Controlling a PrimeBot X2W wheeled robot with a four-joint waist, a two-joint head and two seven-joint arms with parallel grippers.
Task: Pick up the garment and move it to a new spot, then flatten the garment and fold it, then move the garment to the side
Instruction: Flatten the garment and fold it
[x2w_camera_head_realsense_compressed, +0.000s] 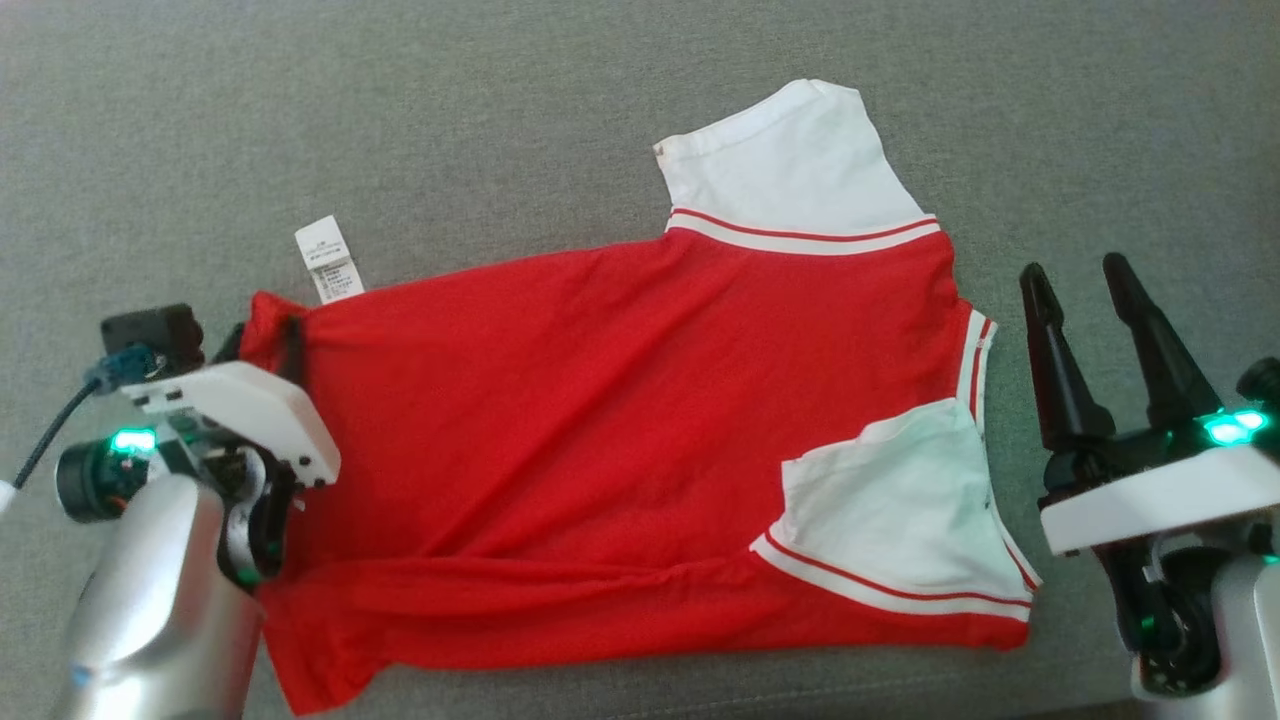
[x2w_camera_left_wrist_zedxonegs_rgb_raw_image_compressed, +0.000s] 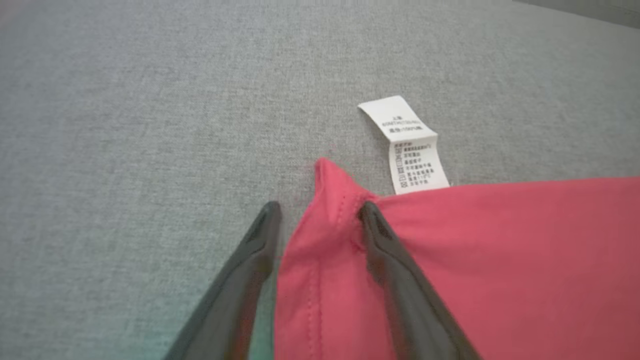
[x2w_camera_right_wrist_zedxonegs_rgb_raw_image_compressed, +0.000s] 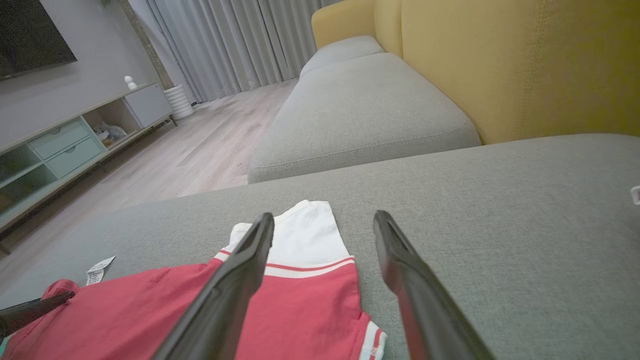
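Note:
The garment (x2w_camera_head_realsense_compressed: 600, 420) is a red shirt with white sleeves, lying mostly flat on the grey sofa cushion (x2w_camera_head_realsense_compressed: 500, 120). Its white care label (x2w_camera_head_realsense_compressed: 330, 260) sticks out at the upper left. My left gripper (x2w_camera_head_realsense_compressed: 265, 345) is at the shirt's left corner. In the left wrist view the open left gripper (x2w_camera_left_wrist_zedxonegs_rgb_raw_image_compressed: 318, 207) straddles a raised red corner of the garment (x2w_camera_left_wrist_zedxonegs_rgb_raw_image_compressed: 500, 260), one finger on the cushion and the other on the cloth. My right gripper (x2w_camera_head_realsense_compressed: 1072, 270) stands open, with nothing between its fingers, just right of the collar side. From the right wrist, the right gripper (x2w_camera_right_wrist_zedxonegs_rgb_raw_image_compressed: 322, 216) points over a white sleeve of the garment (x2w_camera_right_wrist_zedxonegs_rgb_raw_image_compressed: 300, 310).
In the right wrist view a yellow backrest (x2w_camera_right_wrist_zedxonegs_rgb_raw_image_compressed: 500, 65) rises at the far side. A second grey seat cushion (x2w_camera_right_wrist_zedxonegs_rgb_raw_image_compressed: 360, 110) lies beyond a gap. To its left are a wooden floor (x2w_camera_right_wrist_zedxonegs_rgb_raw_image_compressed: 200, 150) and a low cabinet (x2w_camera_right_wrist_zedxonegs_rgb_raw_image_compressed: 60, 145). Bare cushion surrounds the shirt.

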